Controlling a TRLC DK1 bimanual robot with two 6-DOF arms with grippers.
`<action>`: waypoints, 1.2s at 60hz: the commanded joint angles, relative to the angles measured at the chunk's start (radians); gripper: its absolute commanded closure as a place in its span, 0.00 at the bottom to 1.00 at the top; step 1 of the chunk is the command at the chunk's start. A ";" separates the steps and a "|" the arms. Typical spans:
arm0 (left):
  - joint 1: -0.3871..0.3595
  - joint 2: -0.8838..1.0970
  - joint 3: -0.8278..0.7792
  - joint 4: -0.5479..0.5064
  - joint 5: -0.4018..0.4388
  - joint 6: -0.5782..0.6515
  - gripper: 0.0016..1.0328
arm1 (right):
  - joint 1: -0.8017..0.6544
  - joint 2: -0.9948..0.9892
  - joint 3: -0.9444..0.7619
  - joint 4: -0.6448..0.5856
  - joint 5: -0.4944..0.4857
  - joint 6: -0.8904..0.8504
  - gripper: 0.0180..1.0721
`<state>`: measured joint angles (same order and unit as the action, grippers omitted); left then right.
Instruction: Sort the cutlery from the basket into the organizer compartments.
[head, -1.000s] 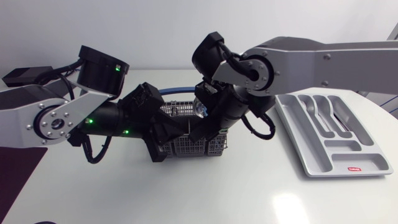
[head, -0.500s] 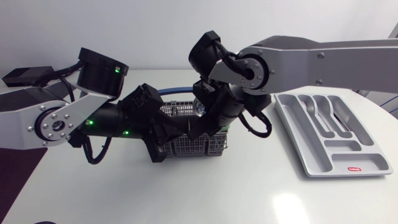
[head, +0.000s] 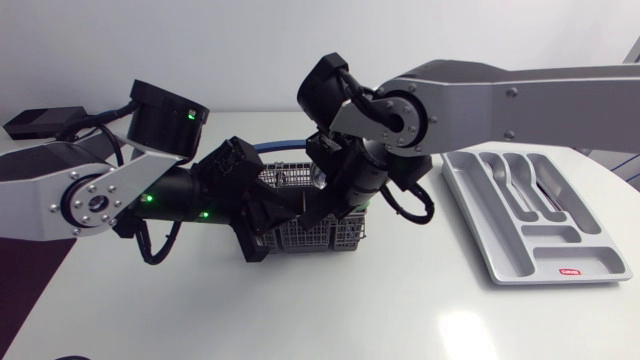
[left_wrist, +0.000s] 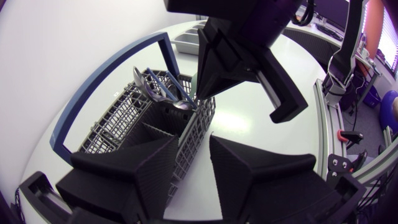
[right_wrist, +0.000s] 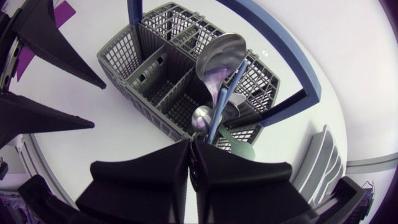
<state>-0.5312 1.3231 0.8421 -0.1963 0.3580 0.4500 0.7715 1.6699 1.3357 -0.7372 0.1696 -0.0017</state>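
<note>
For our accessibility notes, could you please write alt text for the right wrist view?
The right gripper, jaws closed, hangs over a grey mesh cutlery basket with a blue hoop handle, beside blue-handled steel spoons; the left gripper, jaws open, sits alongside.

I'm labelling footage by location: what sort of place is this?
Probably a robotics lab bench, not a home kitchen: a left arm and right arm meet over a plain white table bearing a cutlery basket and an organizer.
</note>
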 joint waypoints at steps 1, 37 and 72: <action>0.005 0.014 -0.028 0.009 -0.007 0.023 0.64 | 0.000 -0.027 0.016 -0.011 0.018 -0.018 0.94; -0.010 0.019 -0.005 0.021 -0.007 0.012 0.55 | -0.012 -0.179 0.117 -0.117 -0.035 -0.027 0.94; -0.090 0.036 0.098 0.035 -0.002 -0.020 0.32 | -0.112 -0.335 0.230 -0.283 -0.337 -0.060 0.94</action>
<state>-0.6125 1.3422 0.8913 -0.1455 0.3386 0.4416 0.6811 1.3697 1.5356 -0.9970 -0.1295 -0.0265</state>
